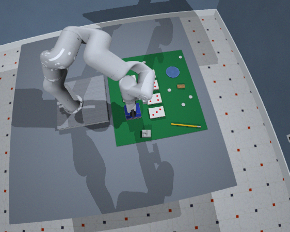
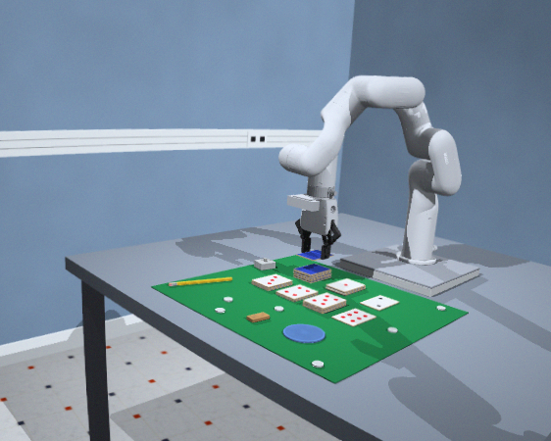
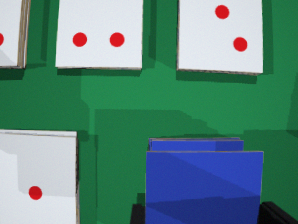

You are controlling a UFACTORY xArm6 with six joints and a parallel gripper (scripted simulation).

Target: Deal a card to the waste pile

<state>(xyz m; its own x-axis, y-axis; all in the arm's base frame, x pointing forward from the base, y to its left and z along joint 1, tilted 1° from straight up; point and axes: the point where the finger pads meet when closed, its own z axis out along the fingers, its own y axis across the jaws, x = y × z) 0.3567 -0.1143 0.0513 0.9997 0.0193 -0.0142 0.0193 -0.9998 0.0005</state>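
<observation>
My gripper [image 1: 132, 113] [image 2: 316, 255] [image 3: 202, 215] is shut on a blue-backed card [image 2: 311, 255] [image 3: 200, 175], with a finger at each side edge. The card hangs level above the face-down stock [image 2: 313, 274] [image 3: 197, 145], with a visible gap between them in the exterior view. The stock is a squared pile with a blue card on top. The waste pile [image 2: 345, 285] [image 3: 35, 165] stands beside the stock, a low pile showing one red dot. In the top view the arm mostly hides it.
Face-up piles with three red dots [image 1: 157, 112] [image 2: 272, 281] and four red dots [image 1: 154, 99] [image 2: 296, 293] stand in the farther row. A small grey box [image 1: 146, 133] [image 2: 265, 265] stands near the stock. A two-black-dot card [image 2: 379, 302] lies beyond the waste pile.
</observation>
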